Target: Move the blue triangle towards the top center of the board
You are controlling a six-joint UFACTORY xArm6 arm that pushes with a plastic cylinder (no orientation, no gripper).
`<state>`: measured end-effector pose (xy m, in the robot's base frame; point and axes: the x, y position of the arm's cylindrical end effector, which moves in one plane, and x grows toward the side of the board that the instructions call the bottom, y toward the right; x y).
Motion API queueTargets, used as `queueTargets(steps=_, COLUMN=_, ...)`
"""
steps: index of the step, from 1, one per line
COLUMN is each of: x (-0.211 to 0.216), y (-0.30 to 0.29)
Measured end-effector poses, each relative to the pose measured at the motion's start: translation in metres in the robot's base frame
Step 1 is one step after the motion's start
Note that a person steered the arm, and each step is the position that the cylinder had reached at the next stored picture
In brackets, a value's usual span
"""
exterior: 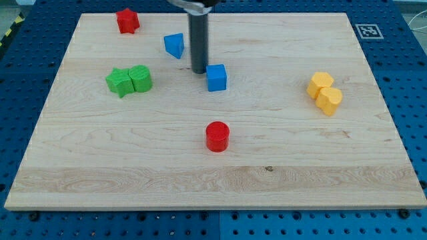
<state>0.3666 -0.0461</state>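
Note:
The blue triangle (174,45) lies on the wooden board (287,153) near the view's top, left of centre. My tip (199,71) rests on the board to the right of and a little below the triangle, apart from it. A blue cube (216,77) sits just to the right of my tip, close to it; I cannot tell if they touch.
A red block (127,21) lies at the view's top left. Two green blocks (129,81) sit together at the left. A red cylinder (217,136) stands below centre. Two yellow blocks (324,93) sit together at the right.

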Motion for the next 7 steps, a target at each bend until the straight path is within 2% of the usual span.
queueTargets(steps=1, x=-0.001, y=-0.038)
queueTargets(steps=2, x=-0.021, y=-0.049)
queueTargets(steps=5, x=-0.075, y=-0.047)
queueTargets(steps=7, x=-0.088, y=-0.045)
